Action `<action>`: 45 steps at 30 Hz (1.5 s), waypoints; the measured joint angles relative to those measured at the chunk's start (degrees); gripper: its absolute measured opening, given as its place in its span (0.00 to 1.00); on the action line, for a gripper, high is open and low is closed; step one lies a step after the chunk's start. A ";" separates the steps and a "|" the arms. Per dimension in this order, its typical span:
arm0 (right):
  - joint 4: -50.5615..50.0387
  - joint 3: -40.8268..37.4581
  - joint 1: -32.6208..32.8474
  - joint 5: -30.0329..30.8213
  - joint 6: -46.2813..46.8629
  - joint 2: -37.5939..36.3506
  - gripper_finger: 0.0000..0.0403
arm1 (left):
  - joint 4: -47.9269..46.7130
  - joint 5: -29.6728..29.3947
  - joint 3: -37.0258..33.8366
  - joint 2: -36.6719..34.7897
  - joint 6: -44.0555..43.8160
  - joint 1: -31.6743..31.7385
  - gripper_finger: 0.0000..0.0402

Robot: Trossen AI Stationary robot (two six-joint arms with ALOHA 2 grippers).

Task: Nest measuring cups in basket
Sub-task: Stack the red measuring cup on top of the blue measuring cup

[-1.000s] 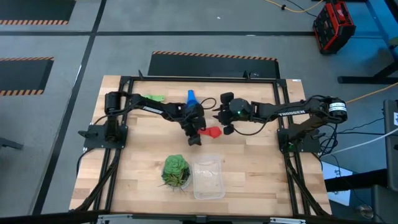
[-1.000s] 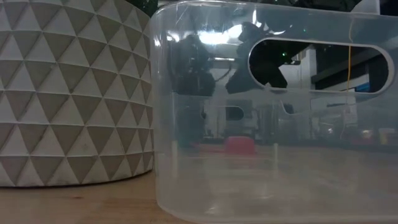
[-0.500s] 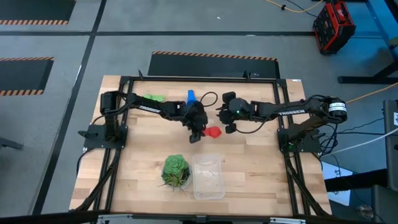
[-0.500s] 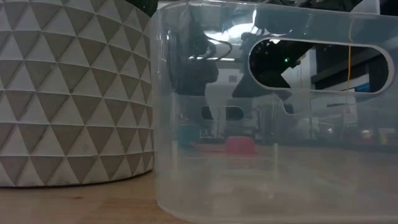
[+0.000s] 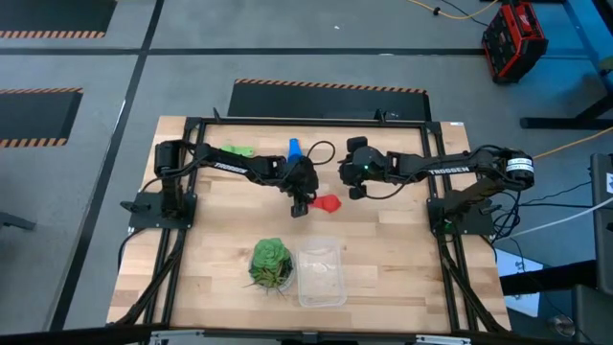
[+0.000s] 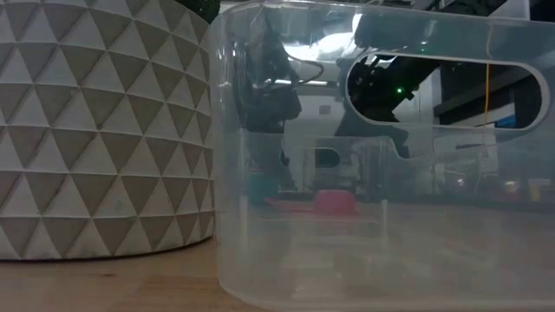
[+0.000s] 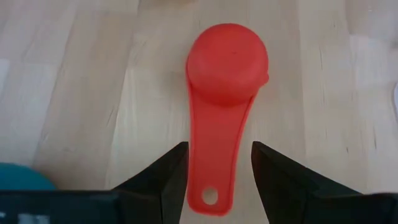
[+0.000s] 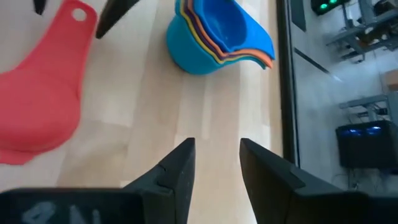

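A: Left gripper [image 7: 214, 171]: jaws apart, straddling the handle of the red cup [image 7: 225, 93], which lies upside down mid-worktop.

B: Hazard?

A: Probably a thin, flat handle: closing too high could skid it away.

B: Right gripper [image 8: 216, 163]?

A: Jaws apart and empty, near the nested stack [image 8: 217, 34] toward the far edge. The basket [image 5: 321, 273] sits by the near edge beside the leafy ball [image 5: 271, 261].

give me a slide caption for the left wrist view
Left gripper open, its fingers astride the handle of the red measuring cup, which lies upside down on the wooden table.
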 joint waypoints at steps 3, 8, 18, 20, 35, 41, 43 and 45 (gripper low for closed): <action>0.00 0.00 -0.13 -0.96 0.00 0.00 0.32 | 0.02 -0.02 0.00 0.01 -1.74 0.00 0.44; 0.02 0.00 -0.15 -0.98 0.00 0.02 0.32 | -0.06 -0.07 0.00 0.01 -1.73 0.00 0.49; 0.02 0.00 -0.15 -1.13 0.00 0.02 0.32 | -0.26 -1.86 0.00 0.03 4.10 -0.33 0.50; 0.02 0.00 -0.15 -1.12 0.00 0.02 0.32 | -0.26 -1.92 0.00 0.06 4.67 -0.33 0.50; -0.02 0.04 -0.15 -5.46 0.00 0.02 0.32 | -2.43 -1.74 -0.11 2.98 4.44 -0.98 0.49; -0.29 0.07 -0.15 -5.46 0.00 0.02 0.32 | -1.88 -3.13 0.07 3.92 5.97 -1.02 0.49; -0.37 0.07 -0.15 -5.44 0.00 0.02 0.32 | -2.10 -3.24 0.11 4.38 5.97 -1.28 0.49; -0.42 0.07 -0.15 -5.46 0.00 0.02 0.32 | -2.53 -3.50 0.13 4.38 6.03 -1.32 0.49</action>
